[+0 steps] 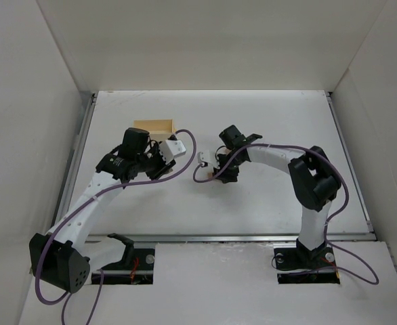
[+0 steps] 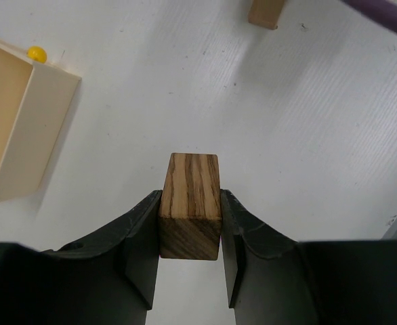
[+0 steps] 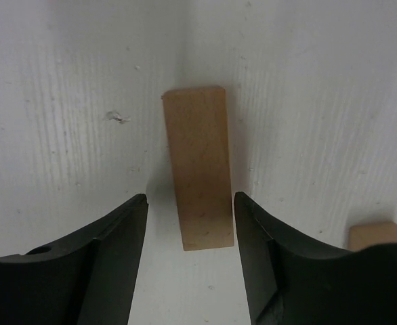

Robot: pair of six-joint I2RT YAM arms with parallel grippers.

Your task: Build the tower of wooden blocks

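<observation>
My left gripper [image 2: 190, 200] is shut on a dark-striped wood block [image 2: 193, 181] and holds it above the white table; in the top view it [image 1: 163, 161] hangs just in front of the pale yellow box [image 1: 154, 126]. My right gripper [image 3: 190, 200] is low over the table with its jaws on either side of a flat pale tan block [image 3: 197, 162]. A gap shows at the left finger [image 3: 127, 230], so it is open. In the top view it [image 1: 220, 175] is near the table's middle. The wood block tower is out of view; the blocks I see lie singly.
The open pale yellow box [image 2: 43, 128] lies left of the left gripper, with a small yellow ball [image 2: 36, 53] behind it. A tan block [image 2: 266, 12] sits ahead, beside a purple cable [image 2: 388, 13]. Another tan block [image 3: 378, 233] lies right of the right fingers.
</observation>
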